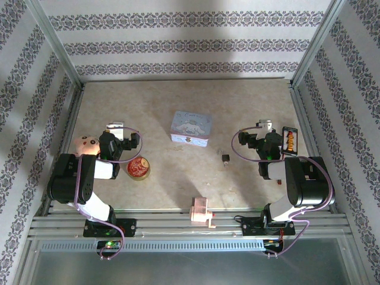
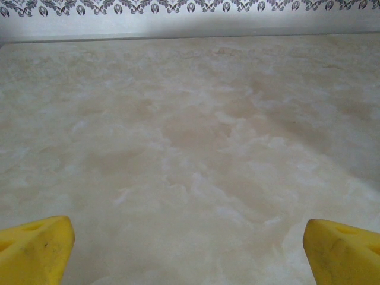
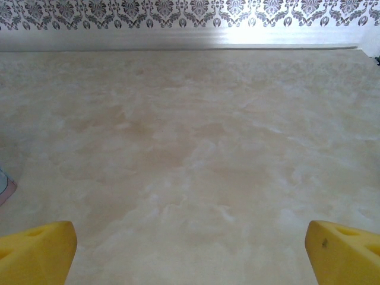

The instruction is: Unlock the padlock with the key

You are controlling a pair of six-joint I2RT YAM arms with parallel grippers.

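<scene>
Top external view: spot padlock (image 1: 225,159) lying loose on worktop (image 1: 178,184), a little right of the middle, probably for the right arm's reach. Wrist views: note left pincer (image 2: 190,258) and right pincer (image 3: 190,258) spread apart, empty, ready to grasp.

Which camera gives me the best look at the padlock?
The top external view: the padlock sits small and dark on the table, in front of the pale blue tin. Both wrist cameras look across the table toward the back wall.
</scene>
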